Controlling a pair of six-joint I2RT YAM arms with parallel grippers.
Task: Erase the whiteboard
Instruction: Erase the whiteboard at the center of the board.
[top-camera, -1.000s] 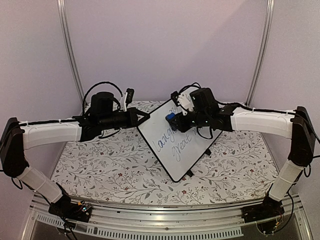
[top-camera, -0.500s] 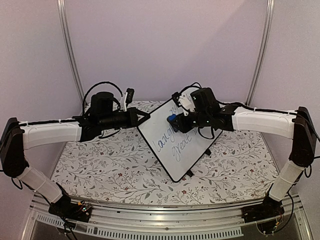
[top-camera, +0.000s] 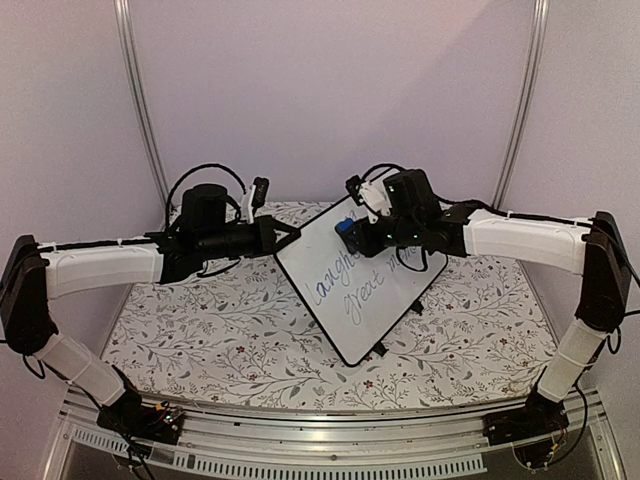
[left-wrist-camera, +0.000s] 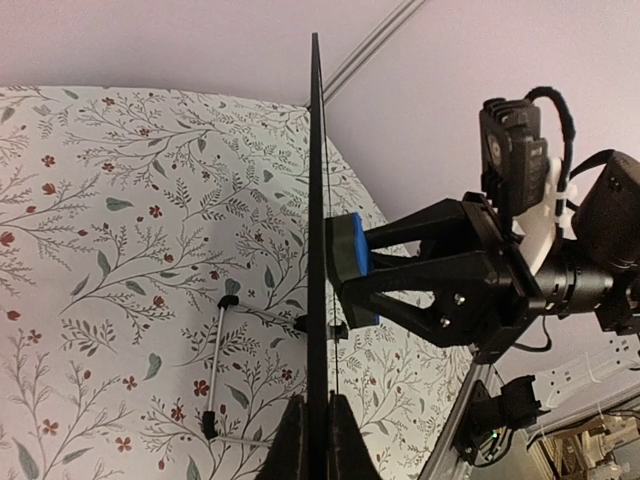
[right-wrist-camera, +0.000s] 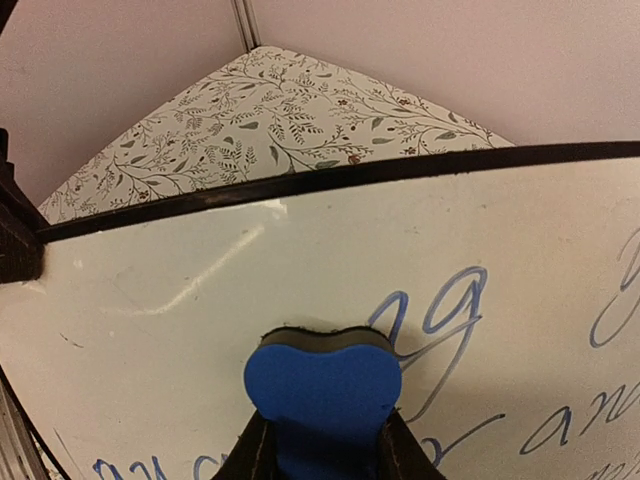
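Note:
The whiteboard stands tilted on the table, white with a thin black rim and blue cursive writing; the left wrist view shows it edge-on, the right wrist view shows its face. My left gripper is shut on the board's left rim. My right gripper is shut on a blue eraser with a dark felt face, pressed flat against the board's upper part just left of the written "g" letters. From the side the eraser touches the board.
A floral-patterned cloth covers the table. The board's wire stand with small black feet rests on the cloth behind the board. Pale walls and metal posts surround the table.
The right gripper with the eraser has slid a little up the board toward its top edge. The left arm and the board have stayed put.

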